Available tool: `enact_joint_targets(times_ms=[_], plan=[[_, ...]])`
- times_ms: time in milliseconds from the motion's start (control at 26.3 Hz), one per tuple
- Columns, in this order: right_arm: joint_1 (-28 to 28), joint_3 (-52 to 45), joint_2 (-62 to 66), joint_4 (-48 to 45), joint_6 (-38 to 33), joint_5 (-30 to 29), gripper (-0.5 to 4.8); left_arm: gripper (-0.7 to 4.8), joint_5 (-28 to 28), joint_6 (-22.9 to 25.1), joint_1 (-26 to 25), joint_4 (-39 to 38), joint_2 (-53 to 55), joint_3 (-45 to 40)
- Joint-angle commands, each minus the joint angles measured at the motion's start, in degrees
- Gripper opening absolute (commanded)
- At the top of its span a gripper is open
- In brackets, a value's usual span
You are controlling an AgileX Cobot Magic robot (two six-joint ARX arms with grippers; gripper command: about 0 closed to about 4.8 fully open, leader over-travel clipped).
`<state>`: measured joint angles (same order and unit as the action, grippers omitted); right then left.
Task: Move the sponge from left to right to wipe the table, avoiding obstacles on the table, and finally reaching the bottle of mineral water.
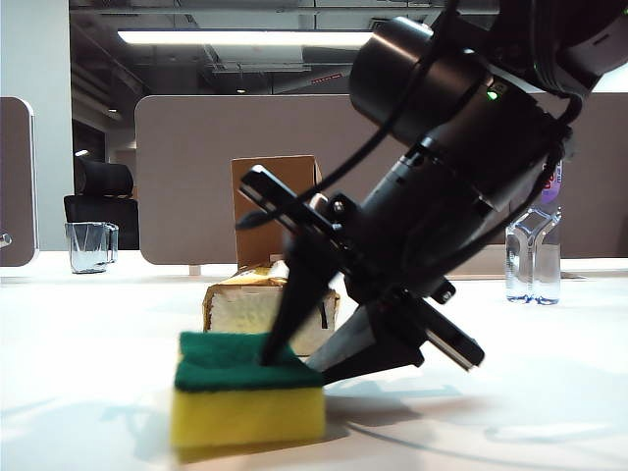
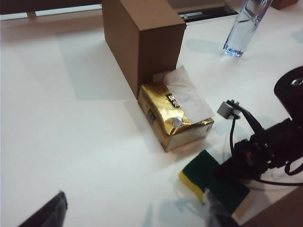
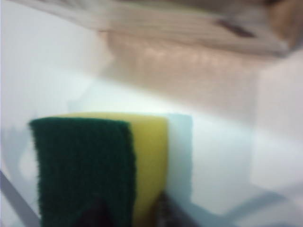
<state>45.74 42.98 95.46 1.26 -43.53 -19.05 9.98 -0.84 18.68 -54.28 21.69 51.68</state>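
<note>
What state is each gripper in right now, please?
Left gripper: open, empty, hovering above the white table.
Right gripper: closing around the yellow foam sponge with green scouring top; firm grip cannot be told.

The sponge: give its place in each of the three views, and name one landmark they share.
Exterior view: the sponge lies at the front, left of centre, before the tissue pack.
Left wrist view: low, right of centre, by the right claw.
Right wrist view: fills the lower left, green face beside yellow.
Shared landmark: the white table under it.
</note>
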Motion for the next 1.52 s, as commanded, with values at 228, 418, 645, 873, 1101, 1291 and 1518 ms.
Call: enact_joint_targets(times_ms=[228,418,645,873,1101,1291,1518], plan=[[0.2,-1.7,1.8,10.8,1.4,4.4,-0.09,3.72,-0.3,0.7,-0.1,0.7,0.0,0.5],[0.2,-1.7,1.7,12.1,1.6,5.1,-0.09,3.72,-0.3,0.7,-0.1,0.7,0.0,0.5],[-0.8,-1.7,1.7,18.4,4.8,9.0,-0.09,3.72,0.4,0.6,-0.1,0.8,0.0,0.5],[-4.2,-2.3,1.6,20.2,8.3,8.6,-0.09,3.72,0.3,0.4,-0.1,1.0,0.0,0.5],[-7.6,-6.5,-2.1,20.3,9.9,8.9,-0.09,3.72,0.3,0.4,-0.1,2.4,0.0,0.5],[-13.5,-10.8,-6.1,21.1,13.9,8.9,-0.09,3.72,0.3,0.3,-0.1,3.9,0.0,0.5],[-20.4,-13.9,-9.2,22.7,18.6,8.6,-0.09,3.72,0.3,-0.1,-0.1,3.8,0.0,0.5]])
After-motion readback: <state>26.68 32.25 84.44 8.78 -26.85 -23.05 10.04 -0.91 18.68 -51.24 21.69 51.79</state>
